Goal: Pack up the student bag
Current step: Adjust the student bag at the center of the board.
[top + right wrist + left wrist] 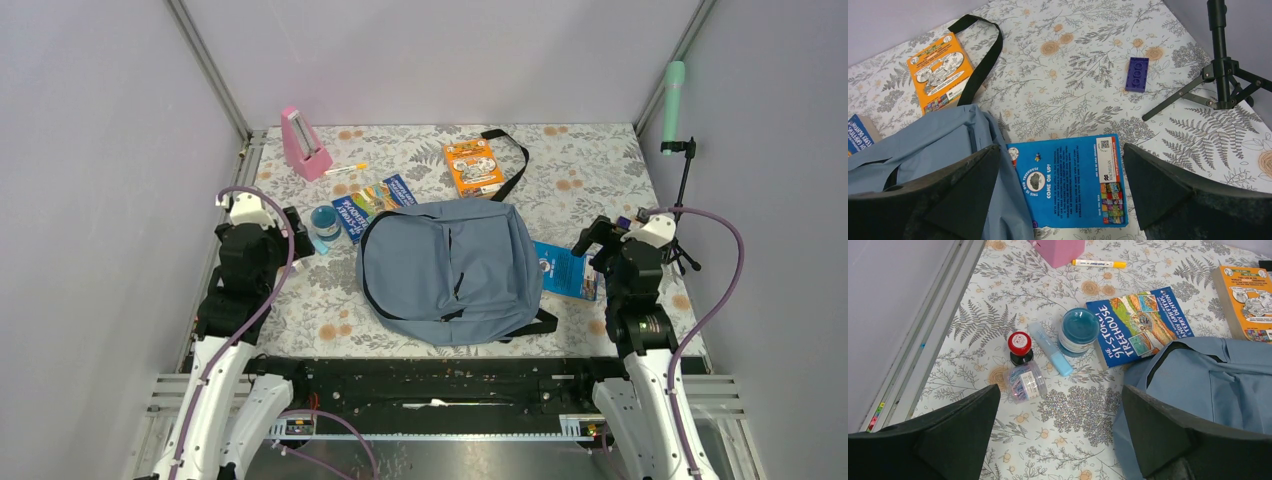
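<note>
The grey-blue student bag [448, 268] lies flat mid-table, zipped pockets up; it also shows in the left wrist view [1208, 385] and the right wrist view [938, 150]. My left gripper [1060, 430] is open and empty over the small things left of the bag. My right gripper [1060, 185] is open and empty above a blue book [1070, 180] that lies at the bag's right edge, partly under it. Left of the bag lie another blue book [1138, 325], a teal jar [1079, 331], a light blue highlighter [1050, 348], a red-capped bottle [1020, 347] and a clear box of paper clips [1025, 382].
An orange book [473, 166] lies at the back beside the bag's black strap [515, 160]. A pink box [304, 143] and a yellow-tipped marker [346, 169] are at the back left. A purple brick [1137, 74] and a black tripod [1220, 75] stand at the right.
</note>
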`<state>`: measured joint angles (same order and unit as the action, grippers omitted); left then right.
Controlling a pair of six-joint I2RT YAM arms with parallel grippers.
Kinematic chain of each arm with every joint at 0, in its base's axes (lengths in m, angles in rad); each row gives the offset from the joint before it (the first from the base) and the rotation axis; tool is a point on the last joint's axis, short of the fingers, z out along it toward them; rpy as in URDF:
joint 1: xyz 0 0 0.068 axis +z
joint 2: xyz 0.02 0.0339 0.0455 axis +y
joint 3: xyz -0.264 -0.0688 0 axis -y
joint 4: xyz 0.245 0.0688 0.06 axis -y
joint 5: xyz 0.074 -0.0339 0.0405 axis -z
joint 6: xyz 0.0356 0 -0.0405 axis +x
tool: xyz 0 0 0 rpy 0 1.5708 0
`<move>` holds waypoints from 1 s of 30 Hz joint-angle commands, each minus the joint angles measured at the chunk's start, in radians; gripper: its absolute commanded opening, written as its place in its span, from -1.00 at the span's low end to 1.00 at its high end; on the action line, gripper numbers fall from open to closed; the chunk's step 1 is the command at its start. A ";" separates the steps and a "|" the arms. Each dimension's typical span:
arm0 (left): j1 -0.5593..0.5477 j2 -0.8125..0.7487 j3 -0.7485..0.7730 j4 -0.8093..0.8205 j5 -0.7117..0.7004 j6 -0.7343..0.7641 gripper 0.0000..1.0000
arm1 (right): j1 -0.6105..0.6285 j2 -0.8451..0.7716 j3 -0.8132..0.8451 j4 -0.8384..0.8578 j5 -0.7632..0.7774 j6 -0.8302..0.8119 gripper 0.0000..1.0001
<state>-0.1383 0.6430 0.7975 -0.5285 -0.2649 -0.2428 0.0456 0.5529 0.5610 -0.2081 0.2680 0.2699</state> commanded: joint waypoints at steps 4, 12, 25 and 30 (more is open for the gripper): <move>0.005 0.090 0.058 0.025 0.049 -0.023 0.97 | 0.005 -0.035 -0.006 0.047 -0.047 0.014 0.99; -0.001 0.216 0.139 0.013 0.329 -0.024 0.97 | 0.004 -0.009 0.028 -0.032 -0.174 0.070 0.99; -0.089 0.433 0.141 0.023 0.556 -0.058 0.97 | 0.032 0.117 -0.011 -0.200 -0.481 0.269 0.81; -0.149 0.495 0.132 0.018 0.547 -0.068 0.97 | 0.071 0.155 -0.022 -0.239 -0.426 0.299 0.75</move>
<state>-0.2466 1.1038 0.9375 -0.5388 0.2436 -0.2958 0.0887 0.6827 0.5426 -0.4042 -0.1532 0.5217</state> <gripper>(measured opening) 0.985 0.887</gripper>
